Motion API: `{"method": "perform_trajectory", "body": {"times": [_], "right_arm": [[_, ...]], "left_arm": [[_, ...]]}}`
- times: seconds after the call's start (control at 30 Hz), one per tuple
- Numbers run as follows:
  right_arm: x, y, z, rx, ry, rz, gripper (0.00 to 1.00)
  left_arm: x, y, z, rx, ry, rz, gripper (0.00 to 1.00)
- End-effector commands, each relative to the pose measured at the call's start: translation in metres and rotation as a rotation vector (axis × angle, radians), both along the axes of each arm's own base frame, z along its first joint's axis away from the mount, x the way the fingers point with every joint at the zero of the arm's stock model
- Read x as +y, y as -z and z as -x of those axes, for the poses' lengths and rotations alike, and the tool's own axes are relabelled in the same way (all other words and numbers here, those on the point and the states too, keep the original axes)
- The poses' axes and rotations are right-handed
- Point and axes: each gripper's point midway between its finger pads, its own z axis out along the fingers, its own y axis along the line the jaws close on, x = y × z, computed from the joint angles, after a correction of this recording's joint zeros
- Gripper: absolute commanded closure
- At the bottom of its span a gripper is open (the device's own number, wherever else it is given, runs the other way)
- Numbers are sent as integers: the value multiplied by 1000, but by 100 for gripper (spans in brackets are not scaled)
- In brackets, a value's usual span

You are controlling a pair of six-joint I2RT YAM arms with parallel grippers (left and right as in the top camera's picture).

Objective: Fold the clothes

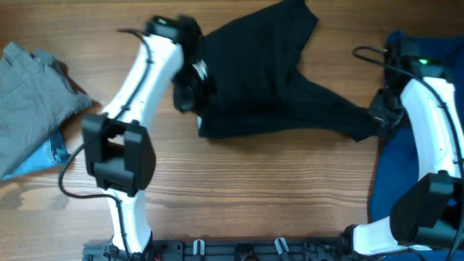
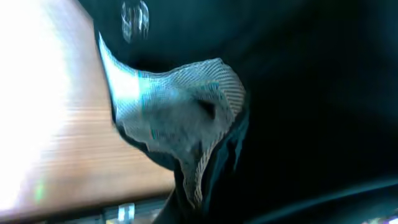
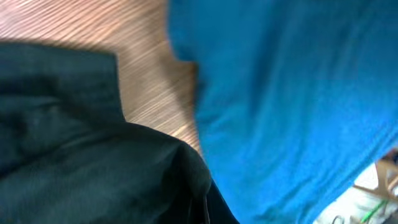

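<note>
The black shorts (image 1: 268, 80) are seen held up partly off the wooden table (image 1: 254, 188), pulled out long from side to side between the two arms. The left gripper (image 1: 190, 83) is pressed shut at one end of the shorts and the right gripper (image 1: 378, 116) is pressed shut at the other end, where the cloth is drawn to a point. Both are judged to be pinching the cloth, though the fingers themselves are hidden by it. A white label (image 1: 199, 70) is seen just beside the left fingers, and a pale mesh lining (image 2: 180, 112) is shown right in front of them. No words can be read on either one. A bright-blue garment (image 3: 280, 93) is found just beside the right fingers, and a grey garment (image 1: 36, 94) is well apart from the left fingers
</note>
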Motion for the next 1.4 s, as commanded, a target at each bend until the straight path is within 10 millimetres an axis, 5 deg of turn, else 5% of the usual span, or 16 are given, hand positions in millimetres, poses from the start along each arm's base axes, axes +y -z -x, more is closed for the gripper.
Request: {"method": "perform_trajectory", "body": {"times": [0.0, 0.07, 0.1, 0.13, 0.17, 0.2, 0.4, 0.67, 0.77, 0.8, 0.87, 0.97, 1.17, 1.37], "right_arm": [[-37, -12, 11, 6, 73, 140, 96], [-35, -10, 7, -12, 73, 119, 96], [-33, -9, 5, -20, 66, 101, 96], [-28, -7, 2, -24, 40, 73, 96], [-24, -5, -2, -29, 11, 42, 96], [-20, -4, -4, -35, -9, 16, 96], [-20, -23, -12, -111, -7, 24, 96], [-21, -66, -17, -275, -6, 62, 94], [-17, -68, -20, -299, -12, 41, 58], [-15, -67, -20, -299, -14, 28, 54], [-11, -65, -21, -302, -20, 2, 50], [-10, -66, -26, -324, -25, -6, 29], [23, -72, -58, -443, -191, -178, 29], [71, -84, -83, -571, -374, -420, 28]], "left_arm": [[-2, 12, 47, 126, 135, -56, 96], [-8, 13, 59, 153, 174, -67, 91], [-11, 13, 62, 155, 186, -68, 76], [-13, 13, 64, 153, 197, -73, 51], [-13, 14, 64, 148, 207, -82, 14], [-12, 14, 64, 140, 214, -93, 0], [8, 18, 36, 52, 132, -134, 0], [72, 25, -59, -168, -255, -94, 0], [92, 22, -95, -249, -388, -10, 0], [95, 21, -103, -265, -408, 19, 0], [103, 24, -111, -273, -442, 39, 0], [111, 38, -113, -249, -461, 31, 0], [105, 78, -124, -212, -459, 51, 0], [89, 95, -139, -221, -456, 150, 0]]}}
